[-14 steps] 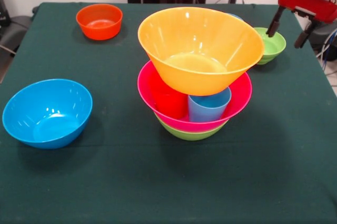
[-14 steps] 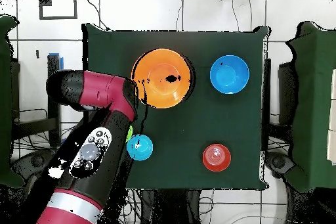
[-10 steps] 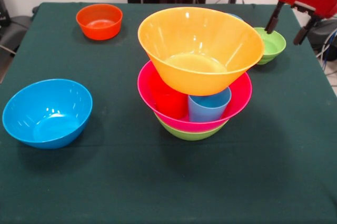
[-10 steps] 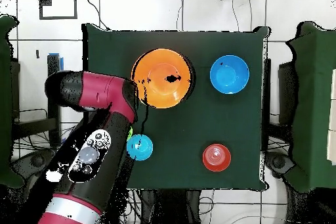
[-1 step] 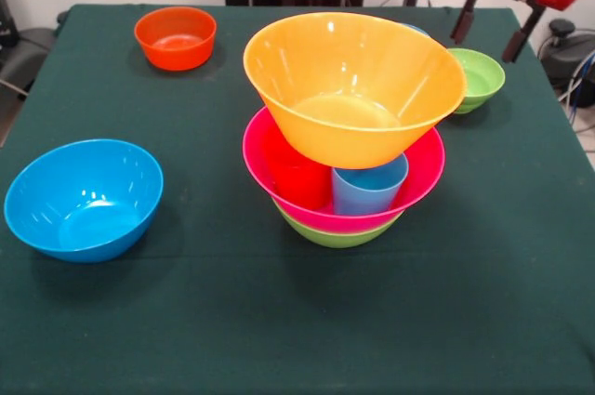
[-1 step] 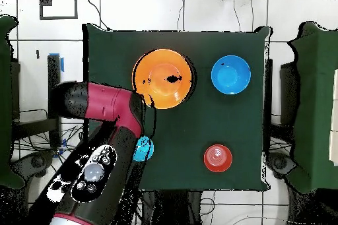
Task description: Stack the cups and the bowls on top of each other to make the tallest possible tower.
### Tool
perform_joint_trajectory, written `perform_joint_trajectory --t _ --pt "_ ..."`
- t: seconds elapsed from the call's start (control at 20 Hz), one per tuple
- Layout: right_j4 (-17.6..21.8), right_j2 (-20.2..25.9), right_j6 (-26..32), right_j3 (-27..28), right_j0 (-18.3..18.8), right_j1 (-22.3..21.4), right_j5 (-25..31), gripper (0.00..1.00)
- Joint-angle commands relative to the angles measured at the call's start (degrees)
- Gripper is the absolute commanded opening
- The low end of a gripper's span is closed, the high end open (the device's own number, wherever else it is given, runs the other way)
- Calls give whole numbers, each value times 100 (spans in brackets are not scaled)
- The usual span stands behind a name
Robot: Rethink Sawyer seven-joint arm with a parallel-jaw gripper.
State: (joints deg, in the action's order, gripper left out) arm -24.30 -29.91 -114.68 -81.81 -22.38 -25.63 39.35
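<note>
Under yellow-orange bowl: front-only red cup.

The tower is blocking the middle of the table. A blue bowl, an orange bowl and a green bowl are taking up three edges. Bare cloth is lying open along the near edge and between tower and blue bowl.

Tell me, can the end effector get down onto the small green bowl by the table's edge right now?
Probably yes. The end effector hangs open well above the small green bowl, which sits empty and apart from the tower.
</note>
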Motion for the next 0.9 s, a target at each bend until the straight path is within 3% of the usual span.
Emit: perform_joint_trajectory --t 0.05,0.9 --pt "80 1037 -547 -880 56 -15 -132 100" --pt "-35 1914 -625 -1411 481 167 -1285 100"
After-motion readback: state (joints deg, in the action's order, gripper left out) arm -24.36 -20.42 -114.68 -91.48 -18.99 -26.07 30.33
